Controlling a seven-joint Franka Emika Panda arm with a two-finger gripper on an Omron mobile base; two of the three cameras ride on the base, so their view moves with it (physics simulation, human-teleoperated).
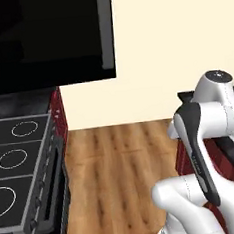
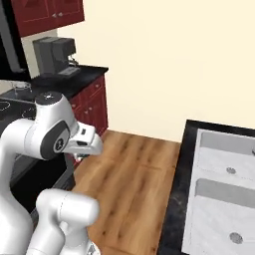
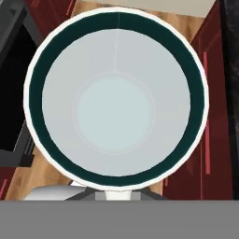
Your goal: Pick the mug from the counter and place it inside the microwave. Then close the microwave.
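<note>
The microwave (image 1: 47, 40) is seen in the left base view as a large black mass hanging over the left, its glossy door edge running down beside the cream wall. Below it the stovetop (image 1: 17, 163) with white rings is laid out, and a wooden floor (image 1: 119, 179) is spread between the two runs of red cabinets. In the right base view a black marbled tabletop (image 2: 177, 199) with a pale double sink (image 2: 224, 189) is shown on the right, and a coffee machine (image 2: 54, 52) is set on the far tabletop.

The mug (image 3: 116, 98) is looked into from above in the hand view: its white rim, teal band and pale bottom are close under the camera, with floor and red cabinet fronts far below it. It is therefore judged to be lifted clear of the tabletop and carried over the aisle. The hand is clenched, and from the mug's nearness it is judged to be grasping the mug by its handle, and the fingertips themselves can be made out on either side of it.

The step in hand is taken to be the carry to the microwave. The mug should be kept upright, swung towards the dark cavity at turntable height, and passed clear of the door edge before it is lowered and released.
</note>
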